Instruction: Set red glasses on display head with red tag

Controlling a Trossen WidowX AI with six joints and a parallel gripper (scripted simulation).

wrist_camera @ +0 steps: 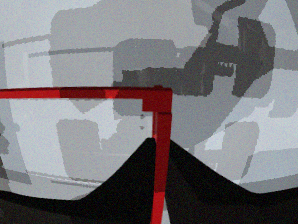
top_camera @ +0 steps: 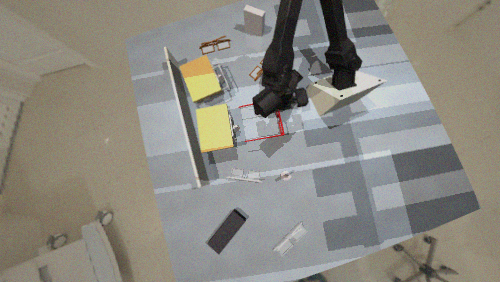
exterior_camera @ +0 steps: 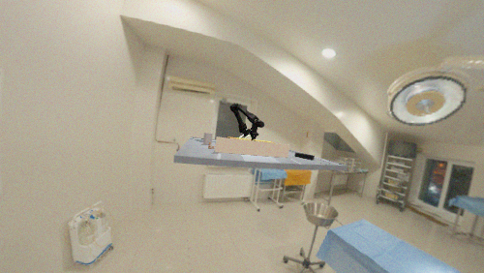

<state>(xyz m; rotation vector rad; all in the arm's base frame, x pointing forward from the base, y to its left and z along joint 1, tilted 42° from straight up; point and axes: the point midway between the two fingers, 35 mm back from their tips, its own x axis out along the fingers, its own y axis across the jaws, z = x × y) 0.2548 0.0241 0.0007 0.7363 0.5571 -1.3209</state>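
The red glasses (top_camera: 282,125) (wrist_camera: 100,93) are held above the table. In the top view their front is at the right and their temples point left toward the lower block-like display head (top_camera: 215,127), with a gap between. The other head (top_camera: 202,78) stands just above it in that view. Both look yellow or orange from above; I cannot make out the red tag. My gripper (wrist_camera: 157,145) is shut on the glasses, on the bar running down from a corner in the wrist view. In the top view the arm hides the fingertips and part of the upper temple.
A long upright panel (top_camera: 182,117) stands left of both heads. Brown glasses (top_camera: 208,49), a pale box (top_camera: 254,21), white glasses (top_camera: 248,176), a small round item (top_camera: 285,176), a dark case (top_camera: 226,231) and a pale item (top_camera: 290,239) are around. Orange glasses (top_camera: 256,71) lie partly behind the arm.
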